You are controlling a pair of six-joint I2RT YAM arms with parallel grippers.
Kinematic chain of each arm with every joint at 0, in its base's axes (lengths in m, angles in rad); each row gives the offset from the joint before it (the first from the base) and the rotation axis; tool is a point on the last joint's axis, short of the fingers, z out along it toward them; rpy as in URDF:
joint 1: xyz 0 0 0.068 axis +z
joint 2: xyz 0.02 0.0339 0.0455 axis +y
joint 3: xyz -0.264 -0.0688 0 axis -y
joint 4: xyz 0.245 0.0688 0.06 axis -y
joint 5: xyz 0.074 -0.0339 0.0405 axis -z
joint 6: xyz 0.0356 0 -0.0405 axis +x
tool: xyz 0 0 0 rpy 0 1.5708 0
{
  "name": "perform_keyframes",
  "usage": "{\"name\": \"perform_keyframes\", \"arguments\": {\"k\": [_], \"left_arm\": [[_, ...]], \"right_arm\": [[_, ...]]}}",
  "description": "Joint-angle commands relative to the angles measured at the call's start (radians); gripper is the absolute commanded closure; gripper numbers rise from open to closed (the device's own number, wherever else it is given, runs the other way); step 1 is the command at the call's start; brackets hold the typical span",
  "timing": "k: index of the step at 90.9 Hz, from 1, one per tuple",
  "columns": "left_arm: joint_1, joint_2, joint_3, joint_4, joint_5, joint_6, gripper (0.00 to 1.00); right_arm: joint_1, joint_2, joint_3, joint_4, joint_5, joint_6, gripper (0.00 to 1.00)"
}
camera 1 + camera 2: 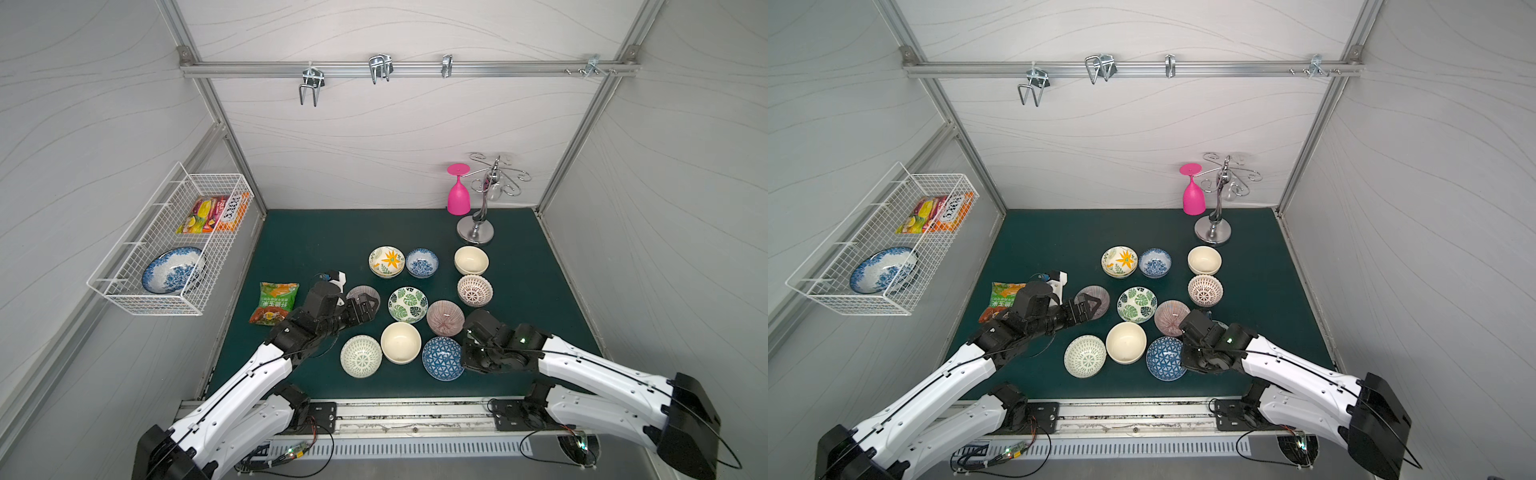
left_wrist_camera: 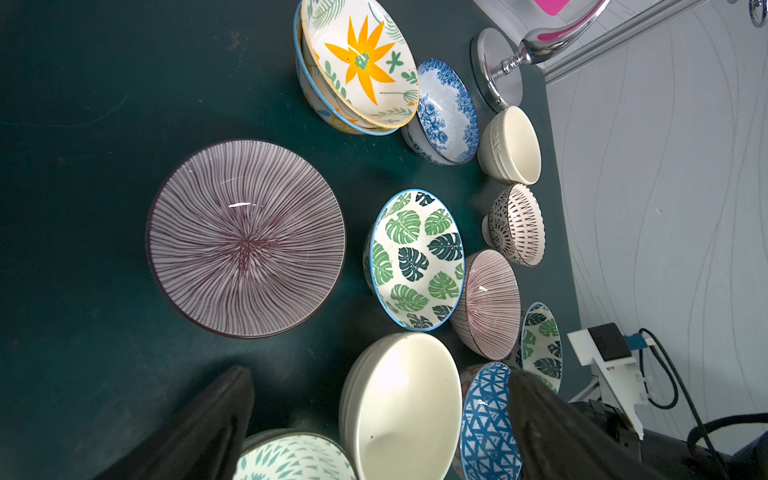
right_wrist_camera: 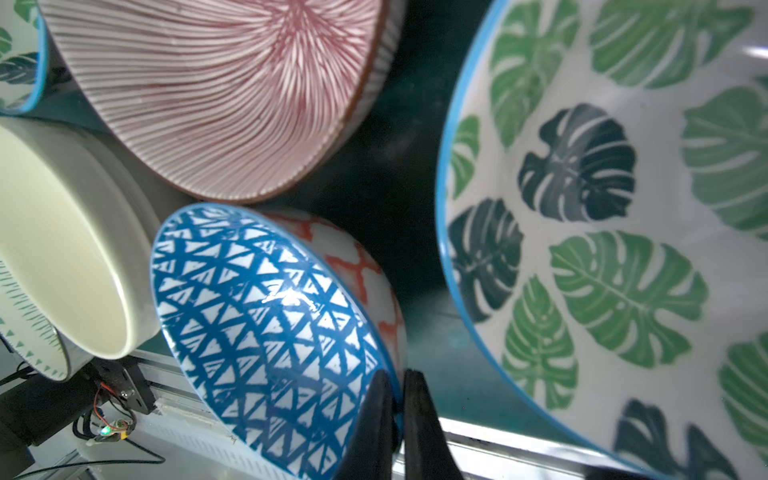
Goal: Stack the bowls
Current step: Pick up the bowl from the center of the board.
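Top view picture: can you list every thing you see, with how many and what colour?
bowls: at least eleven, cream or patterned, clustered on the green mat
dish: one, blue-and-white floral, in the wire basket
snack packets: colourful, count unclear, in the basket's far end
snack bag: one, green and orange, on the mat left of the bowls
goblet: one, pink, upside down, back right
glass rack: one, silver, beside the goblet
hooks: four, metal, on the back rail
left gripper: one, black, open above a pink-striped bowl
right gripper: one, black, shut on the blue triangle bowl's rim

White arms [image 1: 249, 374], seemingly black pincers [image 3: 398, 386]
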Motion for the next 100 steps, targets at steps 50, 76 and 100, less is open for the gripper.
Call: {"name": "perform_keyframes", "arguments": {"k": [50, 76, 100], "left_arm": [[-0.040, -0.007, -0.008, 0.109, -0.003, 0.023, 0.00], [-0.048, 0.051, 0.038, 0.108, 0.069, 0.080, 0.00], [-0.048, 0.055, 0.019, 0.164, 0.053, 0.086, 0.01]], "right_arm": [[-0.088, 0.012, 0.371, -0.187, -0.011, -0.159, 1.00], [-0.316, 0.343, 0.720, -0.121, -0.119, -0.328, 1.00], [-0.416, 0.615, 0.891, -0.027, -0.151, -0.406, 1.00]]}}
